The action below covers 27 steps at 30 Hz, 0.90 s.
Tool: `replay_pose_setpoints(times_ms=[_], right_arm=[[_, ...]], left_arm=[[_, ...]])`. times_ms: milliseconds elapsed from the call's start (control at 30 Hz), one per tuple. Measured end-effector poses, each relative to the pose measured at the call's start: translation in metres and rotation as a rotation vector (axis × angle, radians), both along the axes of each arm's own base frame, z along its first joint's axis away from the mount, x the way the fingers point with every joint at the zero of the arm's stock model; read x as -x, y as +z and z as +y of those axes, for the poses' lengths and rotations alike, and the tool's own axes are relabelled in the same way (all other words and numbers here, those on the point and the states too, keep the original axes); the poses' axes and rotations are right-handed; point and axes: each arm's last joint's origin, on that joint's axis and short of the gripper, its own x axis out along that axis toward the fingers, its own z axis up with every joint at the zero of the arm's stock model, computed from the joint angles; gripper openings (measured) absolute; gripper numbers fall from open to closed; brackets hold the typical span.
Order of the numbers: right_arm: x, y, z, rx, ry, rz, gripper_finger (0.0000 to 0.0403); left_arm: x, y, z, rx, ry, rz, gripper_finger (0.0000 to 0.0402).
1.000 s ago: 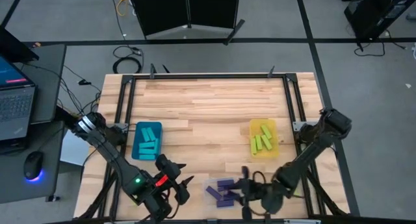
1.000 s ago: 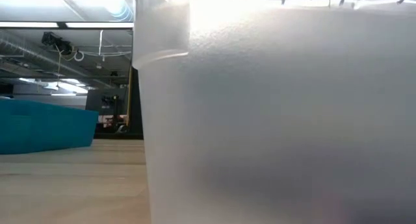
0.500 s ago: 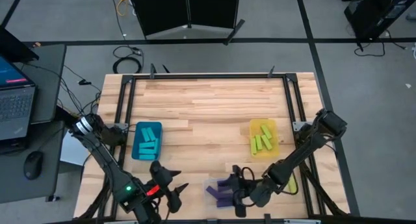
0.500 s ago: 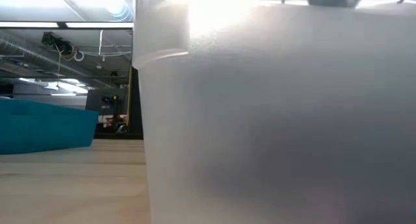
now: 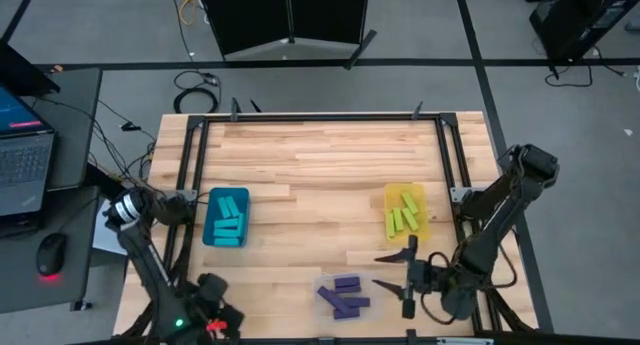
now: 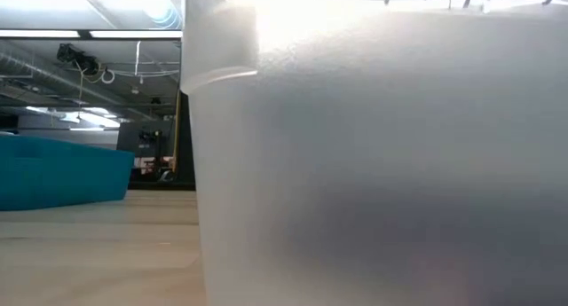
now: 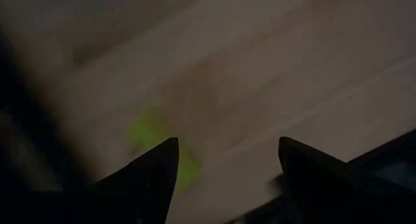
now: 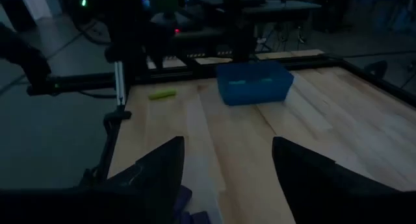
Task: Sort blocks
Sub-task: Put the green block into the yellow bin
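Both arms have pulled back. Left gripper (image 5: 205,310), fingers apart, sits at the near-left edge; a yellow-green block (image 8: 162,94) lies outside the bins there. Right gripper (image 5: 398,273) stands wide beside the purple blocks (image 5: 343,296).

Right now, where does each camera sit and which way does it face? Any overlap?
High: above the table, straight down; shows left arm, right arm, right end effector open beside purple blocks.
Low: table-top height, level; clear bin wall fills most of it, no robot part.
Left wrist: on the left arm, facing the tabletop; left end effector open.
Right wrist: on the right arm, looking across the table past its own fingers.
Shared: teal bin in high, low and right wrist views.
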Motion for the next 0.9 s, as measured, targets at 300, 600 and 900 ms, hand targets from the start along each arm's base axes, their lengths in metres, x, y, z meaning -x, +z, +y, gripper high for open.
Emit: replay_pose_setpoints(times_ms=[300, 600, 900], right_arm=[[0.002, 0.000, -0.009, -0.023, -0.019, -0.009, 0.0233], [0.000, 0.000, -0.011, -0.034, -0.028, -0.017, 0.0231], [-0.004, 0.003, -0.012, -0.058, -0.034, -0.038, 0.0220]], left_arm=[[0.015, -0.035, -0.018, -0.010, 0.035, 0.273, 0.0270], [0.024, -0.067, -0.037, -0.026, 0.081, 0.325, 0.0270], [0.020, -0.072, -0.034, -0.053, 0.072, 0.258, 0.0270]])
